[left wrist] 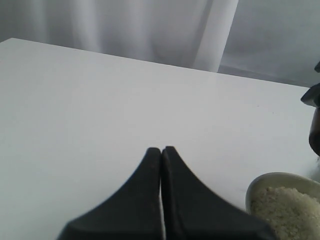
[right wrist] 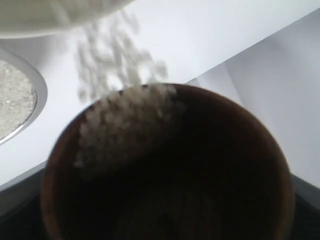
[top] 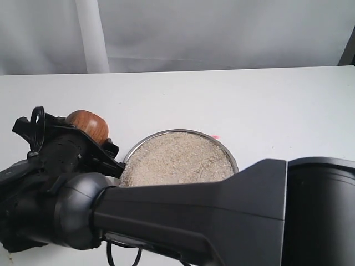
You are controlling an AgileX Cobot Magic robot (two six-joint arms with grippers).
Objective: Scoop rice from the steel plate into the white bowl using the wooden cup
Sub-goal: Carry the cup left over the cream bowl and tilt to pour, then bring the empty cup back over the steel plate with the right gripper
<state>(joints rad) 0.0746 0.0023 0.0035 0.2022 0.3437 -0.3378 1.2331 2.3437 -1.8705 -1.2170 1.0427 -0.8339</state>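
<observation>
The right arm (top: 199, 216) lies low across the counter (top: 266, 105), in front of the plate (top: 183, 131) full of rice (top: 177, 158). Its fingers (top: 108, 149) hold the cup (top: 89, 123), just left of the plate. The cup is tipped, with rice at its lip. The left fingers (left wrist: 150, 170) are pressed together over the counter, near the bowl (left wrist: 260, 187), which has rice in it.

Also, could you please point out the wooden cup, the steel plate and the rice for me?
wooden cup (top: 89, 124), exterior view, its rounded outer side.
steel plate (top: 183, 131), exterior view, its far rim.
rice (top: 177, 160), exterior view, middle of the heap.
</observation>
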